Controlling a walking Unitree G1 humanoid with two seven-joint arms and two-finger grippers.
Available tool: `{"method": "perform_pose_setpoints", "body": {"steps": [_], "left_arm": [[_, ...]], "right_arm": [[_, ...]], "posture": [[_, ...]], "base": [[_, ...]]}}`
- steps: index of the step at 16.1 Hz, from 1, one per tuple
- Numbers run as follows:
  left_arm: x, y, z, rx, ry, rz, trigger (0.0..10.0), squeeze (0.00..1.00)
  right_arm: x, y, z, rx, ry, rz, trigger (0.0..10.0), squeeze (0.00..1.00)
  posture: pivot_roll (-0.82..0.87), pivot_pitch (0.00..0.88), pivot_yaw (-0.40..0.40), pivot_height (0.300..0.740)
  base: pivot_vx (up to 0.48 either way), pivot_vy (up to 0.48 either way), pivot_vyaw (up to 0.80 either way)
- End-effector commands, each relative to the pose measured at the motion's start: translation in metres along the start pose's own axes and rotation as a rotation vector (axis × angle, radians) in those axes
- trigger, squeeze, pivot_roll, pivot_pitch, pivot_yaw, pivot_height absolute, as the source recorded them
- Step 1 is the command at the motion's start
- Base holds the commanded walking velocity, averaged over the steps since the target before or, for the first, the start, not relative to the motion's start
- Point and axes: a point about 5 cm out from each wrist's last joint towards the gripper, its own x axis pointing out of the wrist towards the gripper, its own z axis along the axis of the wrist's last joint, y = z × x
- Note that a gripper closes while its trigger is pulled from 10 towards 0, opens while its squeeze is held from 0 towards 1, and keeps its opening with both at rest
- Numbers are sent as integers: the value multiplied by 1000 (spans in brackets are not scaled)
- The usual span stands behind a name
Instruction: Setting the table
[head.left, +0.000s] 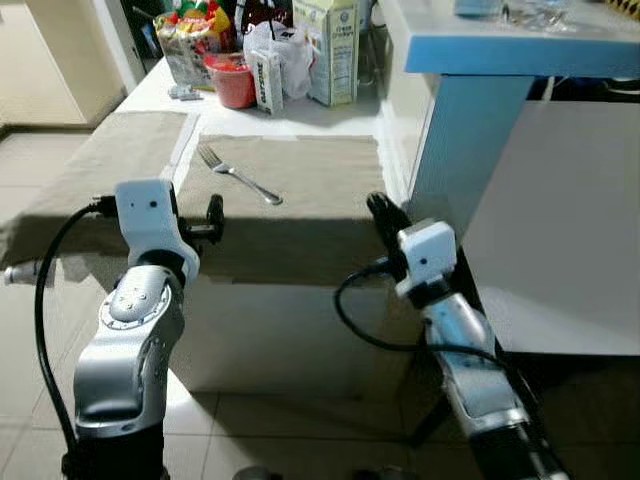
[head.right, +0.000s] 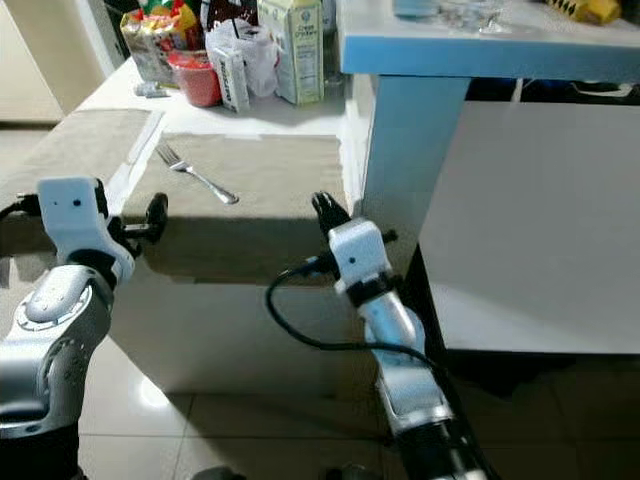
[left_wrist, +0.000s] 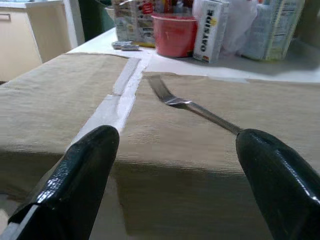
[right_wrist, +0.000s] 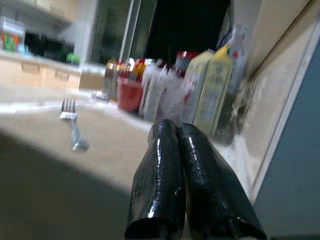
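Placemat open — groceries behind.

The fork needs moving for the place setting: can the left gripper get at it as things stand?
Probably yes. The left gripper is open at the table's near edge, and the fork lies alone on the tan placemat just beyond, with bare cloth between them.

Head views are unevenly lit and sharp; a glare patch is seen on the floor tiles, and the near edge of the placemat is shaded. The left wrist view is bright and crisp, with soft highlights on its fingers. The right wrist view is dimmer and blurred; the fork and cartons are rendered out of focus.
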Motion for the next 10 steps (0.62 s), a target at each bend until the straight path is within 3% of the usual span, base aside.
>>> {"method": "perform_pose_setpoints", "body": {"steps": [1,6,8,9,10], "left_arm": [[5,3,4,-8,-34,17,10000,1000],[10,-6,-2,-48,-52,0,10000,1000],[14,-12,-6,20,-29,-25,10000,1000],[16,-13,-6,-5,-29,-24,10000,0],[20,-16,-4,-11,-37,-36,10000,0]], "right_arm": [[-2,-2,-1,15,24,1,10000,0],[11,-10,-6,14,67,-2,10000,0],[15,-10,-4,8,68,24,10000,0],[16,-10,-3,9,66,24,10000,0],[17,-11,-1,12,60,19,10000,0]], "posture": [[-15,0,3,740],[-6,0,-50,740],[-6,0,-59,740],[-6,0,-58,740],[-13,0,-46,740]], "base": [[0,0,0],[0,0,0],[0,0,0],[0,0,0],[0,0,0]]}}
